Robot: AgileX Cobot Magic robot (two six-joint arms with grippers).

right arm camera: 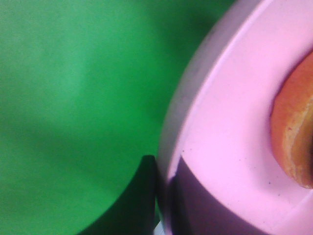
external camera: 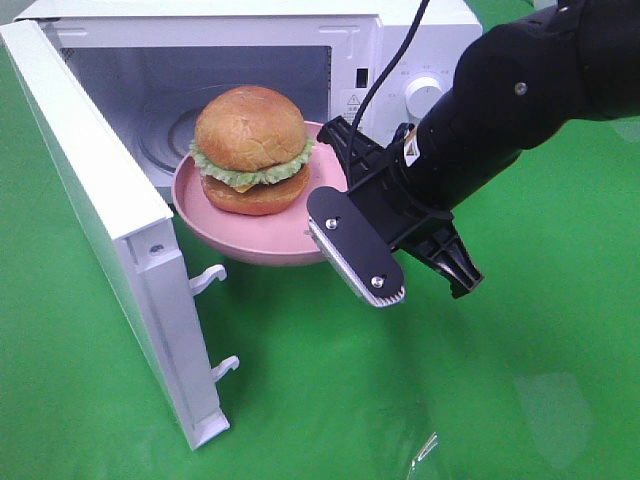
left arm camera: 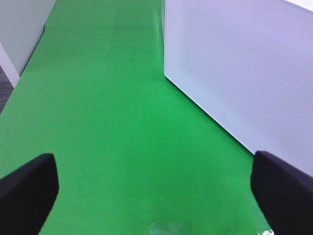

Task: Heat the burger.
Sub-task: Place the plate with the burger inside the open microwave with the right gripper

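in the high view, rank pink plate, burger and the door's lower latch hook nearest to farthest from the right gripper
1. pink plate: held by the right gripper at its right rim.
2. burger: on the plate, just left of the gripper.
3. lower latch hook: on the open door, far lower left.

left gripper (left arm camera: 155, 196): jaws held wide apart | green cloth (left arm camera: 107, 122): spread beneath | white perforated panel (left arm camera: 244, 63): stood on cloth, untouched

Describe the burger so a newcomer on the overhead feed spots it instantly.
Find the white microwave with its door swung open on the left. At its mouth is a wide pink plate, and the burger is on it: glossy golden-brown bun, ruffled green lettuce, the only food in view.
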